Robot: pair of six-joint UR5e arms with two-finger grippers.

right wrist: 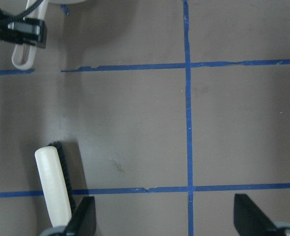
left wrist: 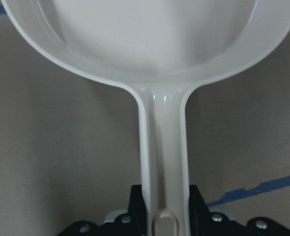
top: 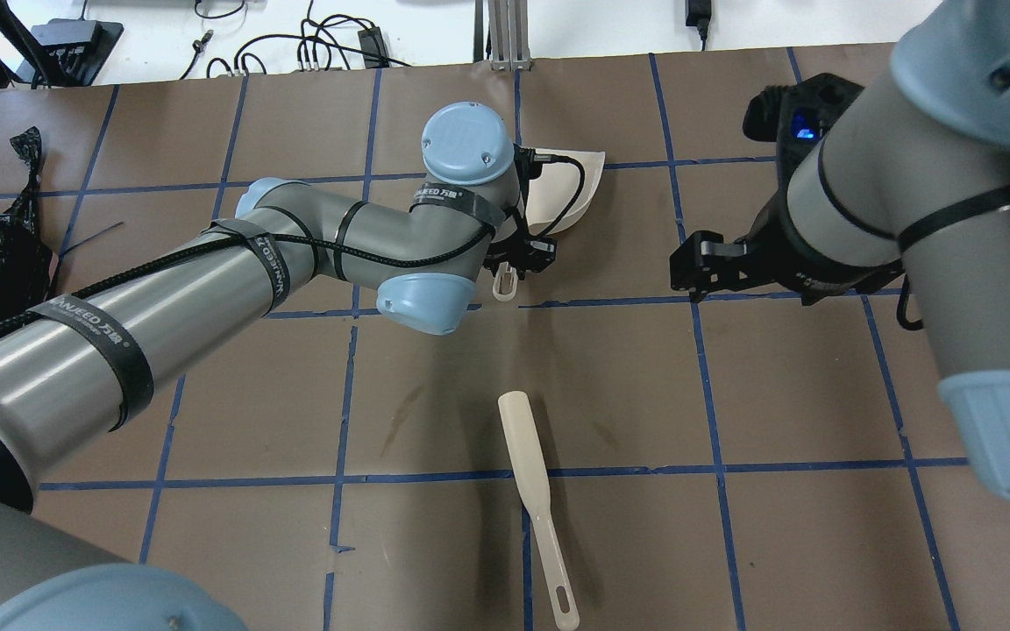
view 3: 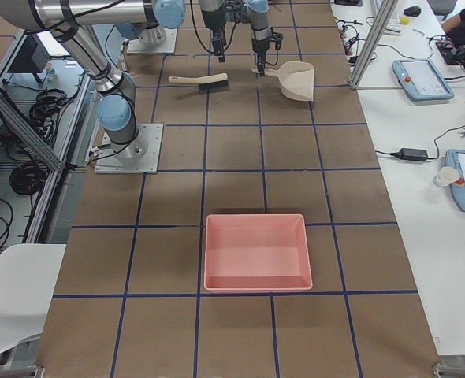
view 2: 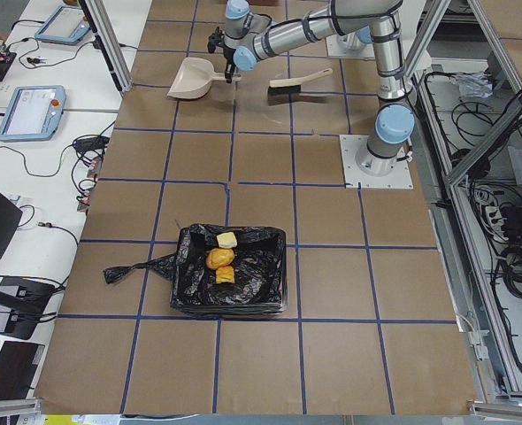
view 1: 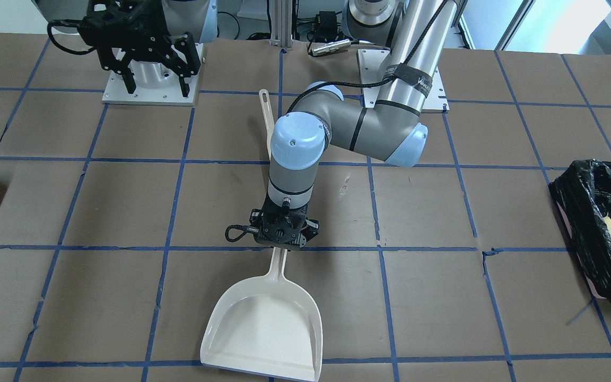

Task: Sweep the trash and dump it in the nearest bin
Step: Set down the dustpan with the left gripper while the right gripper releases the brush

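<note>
— How do the jaws stand?

— The left jaws are clamped on the handle of the cream dustpan (view 1: 263, 323), near where the handle widens into the scoop. The left wrist view shows the handle running straight down between them. The right jaws are spread wide with nothing between them.

— Where is the dustpan?

— At the middle of the counter (view 1: 125, 297), on the operators' side. Its open mouth points away from the robot and its scoop is bare. It sits low over the brown surface, but I cannot tell whether it touches. The left arm (view 1: 348, 130) reaches out over it from the robot's side.

— And the brush?

— The brush (top: 529, 456) lies flat on the counter, nearer the robot than the dustpan and well apart from it. In the right wrist view one end of it shows just beside one fingertip, not between the two. The right arm (top: 908, 219) hangs above the counter on its own side.

— The trash?

— All three lumps lie inside the bin (view 2: 265, 283), on the black bag. They are a pale yellow piece (view 2: 226, 239), an orange one (view 2: 218, 258) and a tan-orange one (view 2: 226, 275). The bin stands at the counter's end on the robot's left, well apart from the dustpan.

— Anything else?

— A pink tray (view 3: 256, 285) sits at the opposite end.
</note>
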